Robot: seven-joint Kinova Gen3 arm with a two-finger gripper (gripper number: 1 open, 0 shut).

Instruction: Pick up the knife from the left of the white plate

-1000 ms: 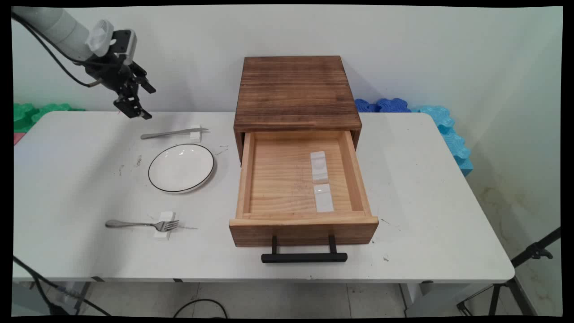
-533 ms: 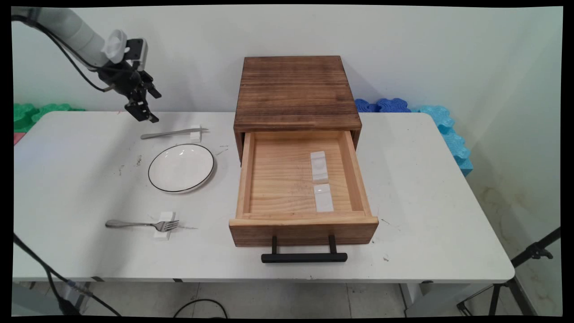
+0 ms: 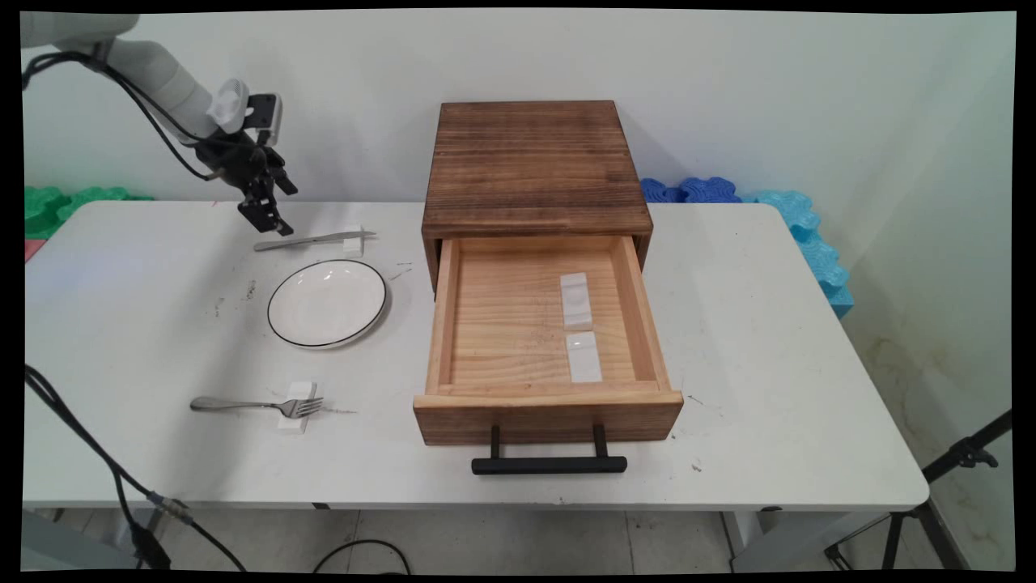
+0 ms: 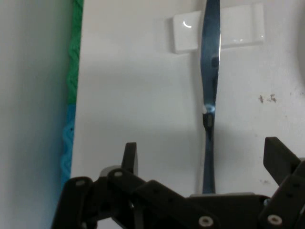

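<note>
The knife (image 4: pixel 210 86) lies on the tabletop (image 3: pixel 146 340), its far end on a small white rest (image 4: pixel 219 27), behind the plate (image 3: pixel 327 302). The end effector (image 4: pixel 202 157) hangs just above the handle, wide open and holding nothing. A good grab would need one finger on each side of the thin handle.

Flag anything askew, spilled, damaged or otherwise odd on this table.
Nothing is spilled or broken. The knife and fork each lie propped on a white rest, the plate sits flat, and the drawer stands open holding two white rests. Only small dark scuffs mark the table.
</note>
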